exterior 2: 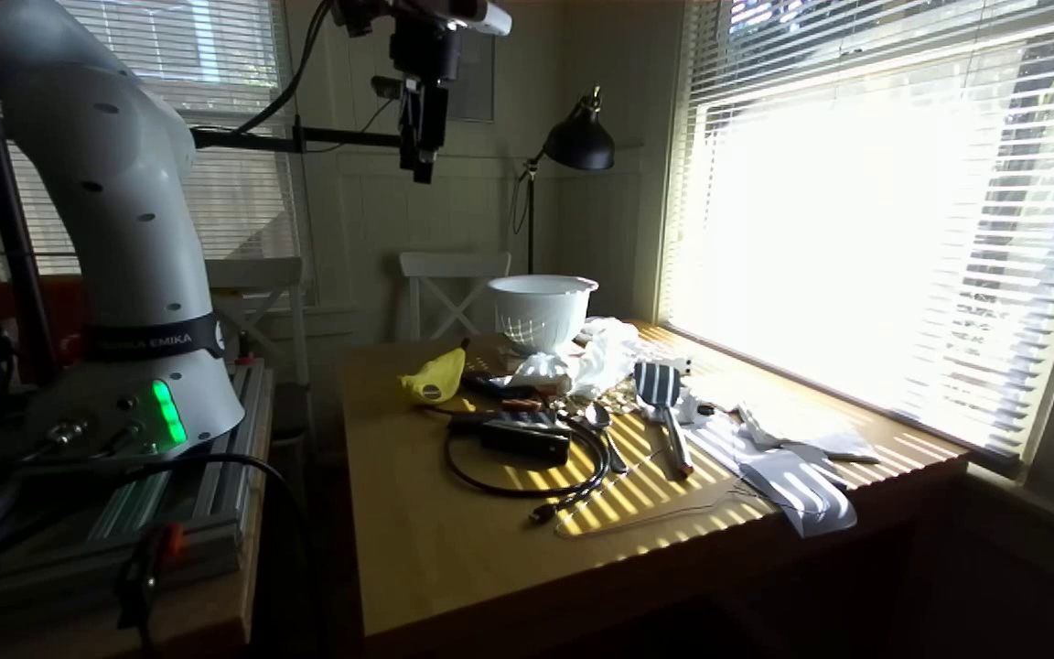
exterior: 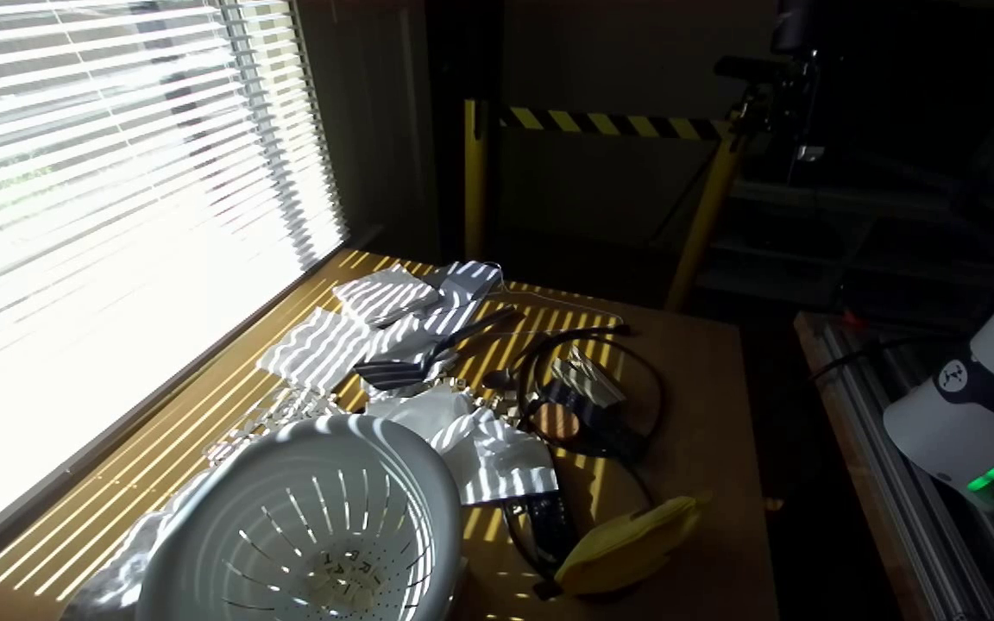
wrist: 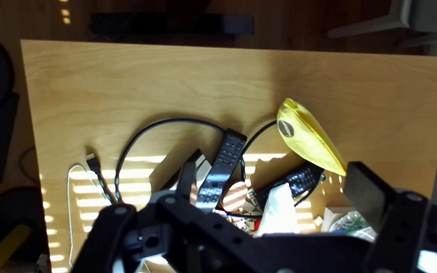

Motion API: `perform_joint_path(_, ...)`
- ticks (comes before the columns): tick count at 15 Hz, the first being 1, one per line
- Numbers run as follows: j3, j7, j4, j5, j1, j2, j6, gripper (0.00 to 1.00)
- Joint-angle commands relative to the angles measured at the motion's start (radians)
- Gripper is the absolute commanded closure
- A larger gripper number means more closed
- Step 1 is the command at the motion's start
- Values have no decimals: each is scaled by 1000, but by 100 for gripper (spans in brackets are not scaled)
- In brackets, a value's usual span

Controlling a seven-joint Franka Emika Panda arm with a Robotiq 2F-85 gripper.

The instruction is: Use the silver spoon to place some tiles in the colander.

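The white colander (exterior: 191, 526) stands upright at the near end of the table in an exterior view; it also shows in an exterior view (exterior 2: 541, 311). A few lettered tiles (exterior: 346, 576) lie at its bottom. The silver spoon (exterior 2: 596, 417) lies on the table beside the black cable; it shows darkly in an exterior view (exterior: 499, 379). Loose tiles (exterior 2: 617, 400) are heaped near the spoon's bowl, and some show in the wrist view (wrist: 247, 224). My gripper (exterior 2: 423, 172) hangs high above the table, apart from everything. In the wrist view its fingers (wrist: 277, 182) are wide apart with nothing held.
A yellow banana-shaped pouch (wrist: 309, 138), a black remote (wrist: 222, 167), a coiled black cable (wrist: 173, 120) and a striped round piece (wrist: 235, 196) lie on the table. A spatula (exterior 2: 658, 384), papers (exterior 2: 801, 485) and plastic bags (exterior 2: 609, 352) lie nearer the window.
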Motion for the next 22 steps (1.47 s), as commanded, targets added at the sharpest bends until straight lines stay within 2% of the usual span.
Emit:
perform_joint_path(1,-21,-157,123,-109,-6,228,17,0)
perform_joint_path(5,-6,-235,248,-240,-15,438,64,0)
perform_joint_path(7,10,-208,291,-261,-17,500,103,0)
perform_joint_path(10,25,-161,308,-223,-22,512,133,0)
perform_joint_path(11,25,-188,284,-229,-23,505,131,0)
perform_joint_path(19,31,-170,301,-230,-26,514,133,0)
perform_joint_path(22,31,-246,358,-250,-20,612,166,0)
